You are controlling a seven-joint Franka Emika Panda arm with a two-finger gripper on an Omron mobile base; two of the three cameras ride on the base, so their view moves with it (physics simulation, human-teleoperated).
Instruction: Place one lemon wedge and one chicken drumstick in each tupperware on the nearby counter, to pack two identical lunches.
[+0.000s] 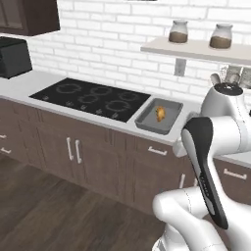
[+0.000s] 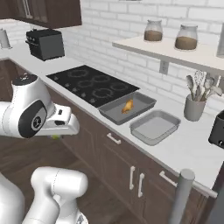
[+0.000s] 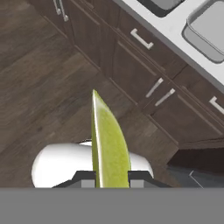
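Observation:
My gripper (image 3: 111,179) is shut on a yellow-green lemon wedge (image 3: 109,144), which stands up between the finger tips over the wooden floor in front of the cabinets. In the right base view the hand hangs low off the counter's front edge, with a bit of the lemon wedge (image 2: 55,136) under it. On the counter (image 2: 188,148) the darker tupperware (image 2: 111,114) holds one golden-orange chicken drumstick (image 2: 127,106). The lighter tupperware (image 2: 155,127) lies right beside it with nothing in it. From the left, the darker tupperware (image 1: 147,120) and the drumstick (image 1: 160,113) show next to the hob.
A black hob (image 1: 90,98) is set into the counter left of the trays, and a black toaster (image 1: 13,57) stands at the far left. A grey utensil holder (image 2: 194,107) sits behind the lighter tray. A wall shelf (image 2: 175,50) with jars hangs above. Brown cabinet doors (image 3: 144,57) face the hand.

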